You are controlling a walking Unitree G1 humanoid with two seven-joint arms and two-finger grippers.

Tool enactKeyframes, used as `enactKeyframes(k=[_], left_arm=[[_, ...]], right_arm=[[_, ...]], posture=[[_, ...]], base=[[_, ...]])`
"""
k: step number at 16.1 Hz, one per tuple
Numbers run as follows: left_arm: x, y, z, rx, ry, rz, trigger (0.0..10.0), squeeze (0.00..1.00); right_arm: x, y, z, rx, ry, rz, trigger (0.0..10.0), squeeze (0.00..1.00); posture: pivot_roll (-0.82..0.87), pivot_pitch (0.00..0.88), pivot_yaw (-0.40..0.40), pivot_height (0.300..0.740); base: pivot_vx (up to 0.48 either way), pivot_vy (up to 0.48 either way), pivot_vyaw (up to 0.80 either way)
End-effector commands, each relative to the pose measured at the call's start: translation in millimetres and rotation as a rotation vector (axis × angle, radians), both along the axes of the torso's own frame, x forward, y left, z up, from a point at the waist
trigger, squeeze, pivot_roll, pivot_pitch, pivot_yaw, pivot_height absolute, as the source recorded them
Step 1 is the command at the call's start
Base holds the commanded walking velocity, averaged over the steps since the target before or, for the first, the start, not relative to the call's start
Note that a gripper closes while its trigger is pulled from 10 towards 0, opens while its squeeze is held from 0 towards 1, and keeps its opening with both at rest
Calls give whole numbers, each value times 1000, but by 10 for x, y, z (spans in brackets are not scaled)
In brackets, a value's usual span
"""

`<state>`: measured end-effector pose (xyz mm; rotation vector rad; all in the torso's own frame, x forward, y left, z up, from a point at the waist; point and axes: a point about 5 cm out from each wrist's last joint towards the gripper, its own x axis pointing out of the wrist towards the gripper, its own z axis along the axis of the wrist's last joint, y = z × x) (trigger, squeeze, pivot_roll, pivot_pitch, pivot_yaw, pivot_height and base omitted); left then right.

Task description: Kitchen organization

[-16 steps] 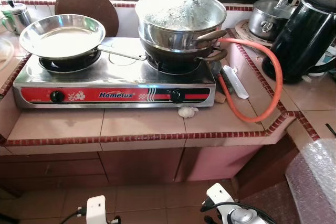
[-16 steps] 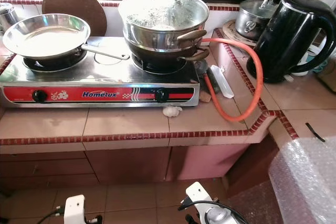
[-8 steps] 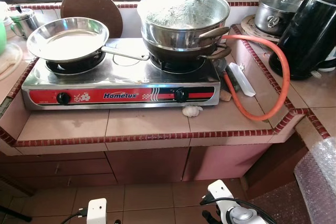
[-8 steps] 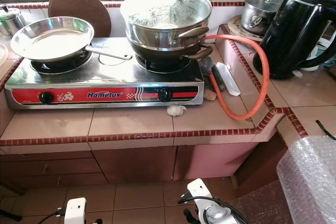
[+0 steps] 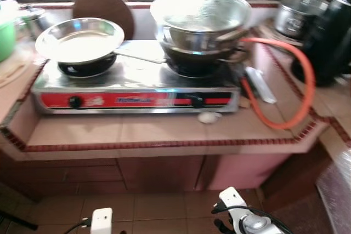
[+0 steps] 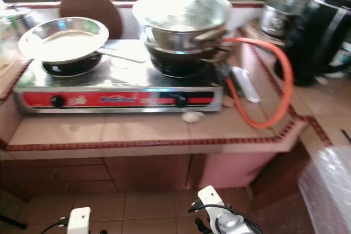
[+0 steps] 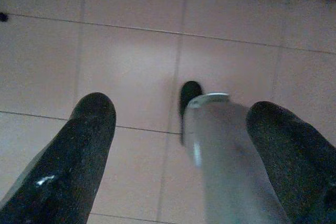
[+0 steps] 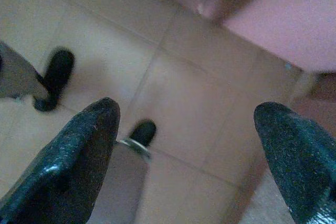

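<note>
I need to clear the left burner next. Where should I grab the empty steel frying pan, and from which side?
Take the frying pan by its long thin handle, which sticks out toward the middle of the stove, over bare steel between the burners. Probably come from above with the right end effector, fingers straddling the handle; the stacked pots crowd the far end, so grip mid-handle.

A home kitchen. A two-burner gas stove (image 5: 134, 83) sits mid-frame on a pink-tiled counter (image 5: 164, 127) edged with dark red trim. A steel frying pan (image 5: 79, 39) rests on its left burner, stacked lidded pots (image 5: 200, 23) on its right. An orange gas hose (image 5: 296, 80) loops at right, beside a black electric kettle (image 5: 329, 36) at upper right. Cabinet doors (image 5: 159, 173) fill the space beneath.
</note>
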<state>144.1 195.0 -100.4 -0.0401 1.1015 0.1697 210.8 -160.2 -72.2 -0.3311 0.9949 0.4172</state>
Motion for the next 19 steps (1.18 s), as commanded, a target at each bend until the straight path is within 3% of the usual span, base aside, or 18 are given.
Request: enactKeyframes(k=[1,8,19], left_arm=[[20,-20,5,-4,-2,-29,10000,0],[19,4,8,3,1,-43,10000,0],[-9,-39,-9,3,11,-55,10000,0]], right_arm=[[-63,-17,-34,-3,23,-2,10000,0],[-110,-42,-58,-8,30,-17,10000,0],[-154,-88,-78,-24,37,-10,10000,0]], posture=[[-86,17,7,740],[-96,20,20,740],[-110,30,13,740]], base=[[0,480,0],[0,480,0],[0,0,0]])
